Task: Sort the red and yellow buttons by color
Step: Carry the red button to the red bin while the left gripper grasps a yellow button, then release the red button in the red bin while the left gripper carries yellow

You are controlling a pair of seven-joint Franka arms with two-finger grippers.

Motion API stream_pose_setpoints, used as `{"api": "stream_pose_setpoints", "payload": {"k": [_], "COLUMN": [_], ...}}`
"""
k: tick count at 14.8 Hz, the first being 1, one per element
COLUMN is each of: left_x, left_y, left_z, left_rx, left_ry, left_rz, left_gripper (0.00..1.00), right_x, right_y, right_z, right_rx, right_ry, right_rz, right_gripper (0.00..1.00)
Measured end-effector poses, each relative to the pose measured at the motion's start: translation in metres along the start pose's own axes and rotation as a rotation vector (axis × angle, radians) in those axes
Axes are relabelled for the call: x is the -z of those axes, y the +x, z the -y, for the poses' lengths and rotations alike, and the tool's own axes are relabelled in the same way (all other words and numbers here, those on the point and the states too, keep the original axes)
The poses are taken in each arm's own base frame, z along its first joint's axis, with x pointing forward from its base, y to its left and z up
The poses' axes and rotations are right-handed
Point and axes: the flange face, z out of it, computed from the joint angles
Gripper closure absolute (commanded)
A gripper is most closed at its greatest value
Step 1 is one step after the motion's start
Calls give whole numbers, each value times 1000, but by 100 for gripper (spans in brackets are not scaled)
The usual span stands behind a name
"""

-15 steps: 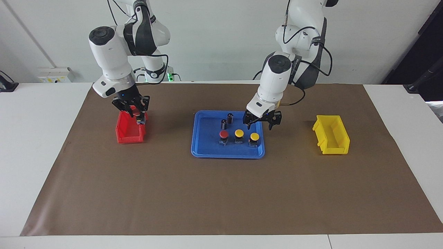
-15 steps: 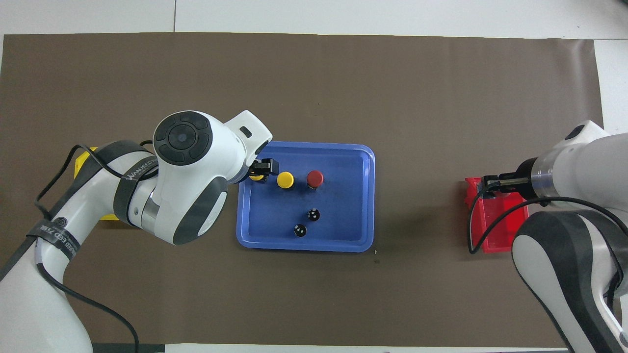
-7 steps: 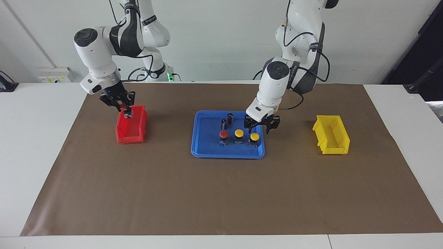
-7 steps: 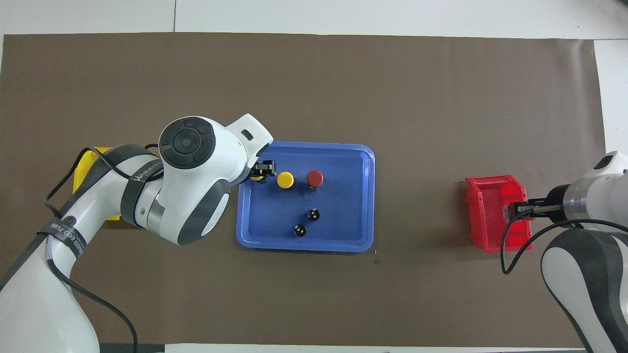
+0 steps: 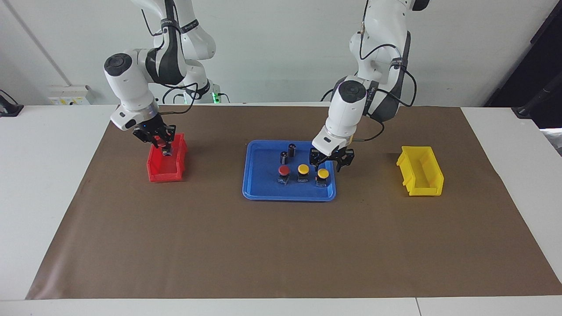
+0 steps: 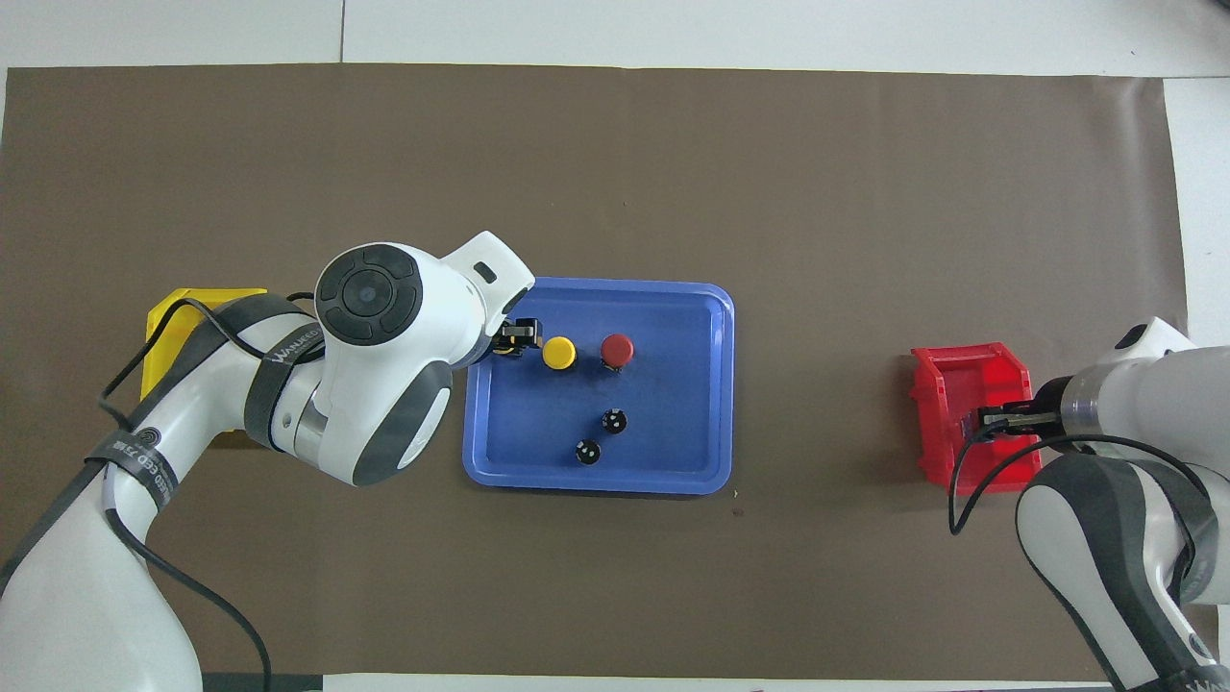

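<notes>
Blue tray [image 5: 259,193] sits mid-table and holds three capped buttons in a row: a red button [image 5: 284,170], a middle yellow button [image 5: 303,169], and an end yellow button [image 5: 323,174] at the tray's edge toward the left arm's end. Two dark cylinders [image 5: 287,152] stand nearer the robots in the same tray.

Left gripper [image 5: 327,161] is low over the end yellow button, which lies directly beneath it, body upright, cap up. Its fingers straddle the cap and are still mostly open; they do not pinch it yet. Yellow bin [image 5: 420,176] waits empty toward the left arm's end, well apart from the tray, so this arm is the nearer one for both yellows.

Right gripper [image 5: 163,146] hangs over the red bin [image 5: 164,173], clenched on a red-capped button [image 5: 160,139], not yet dropped. Likely next: release there, and lift at the tray.
</notes>
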Motion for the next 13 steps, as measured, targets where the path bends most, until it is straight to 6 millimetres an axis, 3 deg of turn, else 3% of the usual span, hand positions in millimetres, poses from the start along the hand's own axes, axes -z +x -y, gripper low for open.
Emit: {"api": "stream_pose_setpoints", "payload": {"k": [5,6,10,13], "left_x": [-11,-12,-12,-13], "left_y": [-1,-2,-2,-2], "left_z": [-4,-6,-6,-6], "left_rx": [4,5,5,6], "left_ry": [-3,-3,-3,-3], "left_rz": [-2,-1,-2,-2], "left_gripper": [34,34,35,35], "right_x": [-30,-34,-38,-39], "right_y": [-10,-12,-15,-15], "right_z": [1,1,1,1], "right_rx": [0,0,4,12], "right_ry": [1,2,3,3], "right_rz": [4,11,21,23], "right_gripper": [85,85,69,68]}}
